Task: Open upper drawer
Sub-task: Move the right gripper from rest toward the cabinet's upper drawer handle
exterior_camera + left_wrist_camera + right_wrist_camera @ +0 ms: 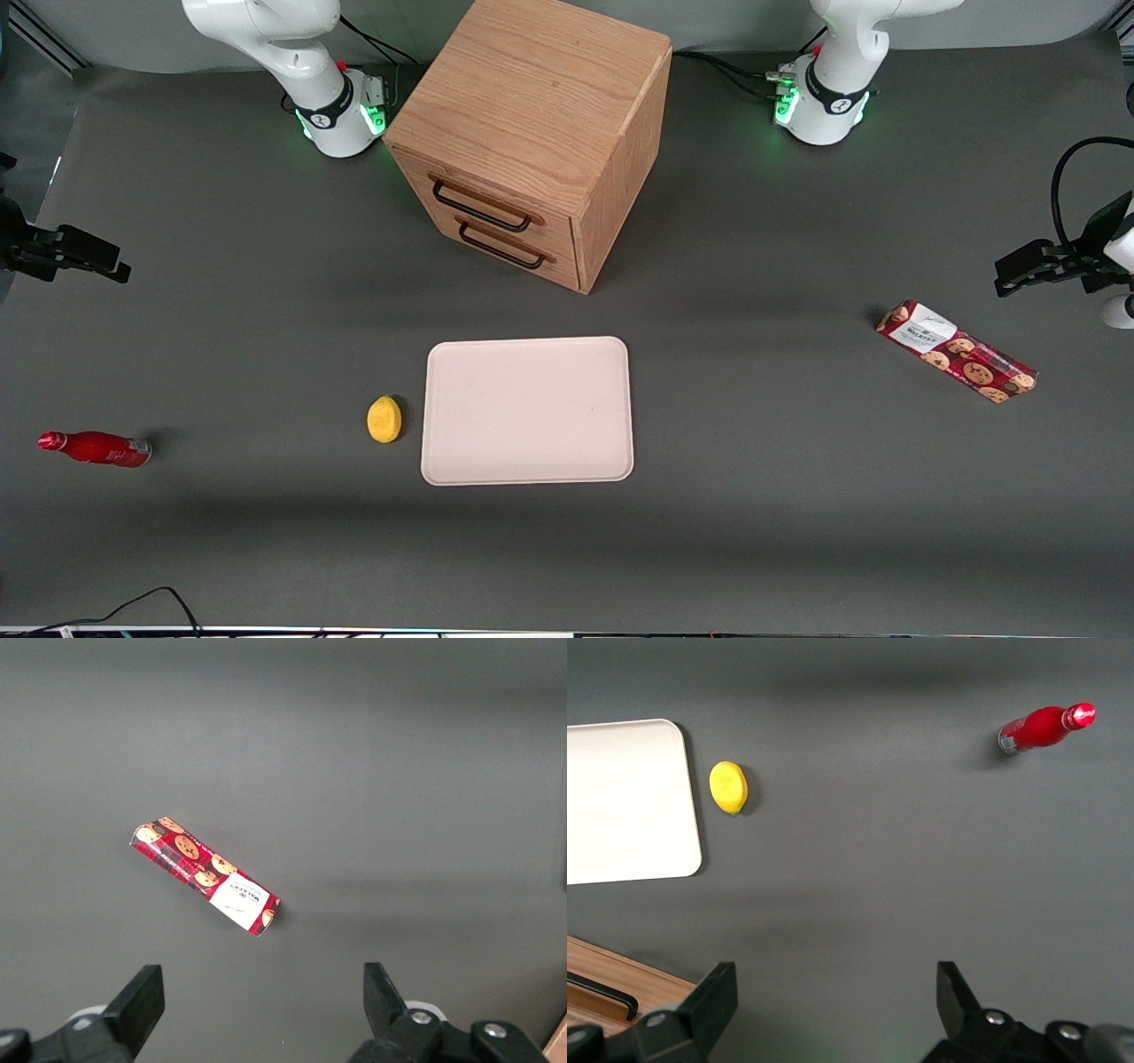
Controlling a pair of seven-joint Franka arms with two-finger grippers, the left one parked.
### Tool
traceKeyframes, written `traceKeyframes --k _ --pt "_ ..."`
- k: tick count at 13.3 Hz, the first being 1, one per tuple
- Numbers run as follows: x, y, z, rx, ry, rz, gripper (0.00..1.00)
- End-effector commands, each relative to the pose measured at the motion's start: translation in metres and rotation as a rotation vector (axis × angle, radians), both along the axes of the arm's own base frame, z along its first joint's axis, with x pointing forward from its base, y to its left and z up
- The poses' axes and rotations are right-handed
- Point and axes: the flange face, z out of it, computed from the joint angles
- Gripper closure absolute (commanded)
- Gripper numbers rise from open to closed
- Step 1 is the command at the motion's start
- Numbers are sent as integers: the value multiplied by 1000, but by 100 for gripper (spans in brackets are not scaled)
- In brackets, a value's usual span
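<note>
Right arm's hand [833,1010] hung high over the gray surface [797,496], toward the working arm's end, fingers spread wide, nothing between them. Not touching anything.

Upper drawer [485,203] was shut, front flush with the wooden cabinet [532,115], which sat mid-surface between the two arm bases. Its dark bar handle [480,206] ran along the drawer front, long axis roughly level and skewed to the surface edges, since the cabinet was turned at an angle. Lower drawer [509,248] sat right beneath it with a matching handle, so picking the wrong bar is the obvious risk.

Key relation: from the hand, the cabinet lay well apart, off toward the parked arm's end and lower than the hand. Only a corner of the drawer front and a bit of handle showed in the wrist camera. My read: the hand needs to travel over, drop, and line its fingers across that bar, then pull out square to the angled front.

Working arm's base sat just beside the cabinet, so reach looked fine.

Also on the surface: cream tray [528,410] in front of the cabinet, lemon [384,418] just beside the tray, red bottle [96,448] lying down more nearly under the hand, cookie box [957,351] far toward the parked arm's end.
</note>
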Motion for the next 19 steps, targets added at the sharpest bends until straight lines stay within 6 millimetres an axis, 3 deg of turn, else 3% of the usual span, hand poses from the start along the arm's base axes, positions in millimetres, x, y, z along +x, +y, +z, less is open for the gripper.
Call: traceKeyframes --k 1,10,12,15,17,19 --pt "3 0 4 -10 -4 -19 0" --pt "9 2 4 -15 -2 -1 0" --pt "9 16 3 -8 3 22 0" --pt "2 80 6 -2 33 135 0" --pt "-8 134 12 -1 44 229 0" --pt "-22 175 15 -8 80 305 0"
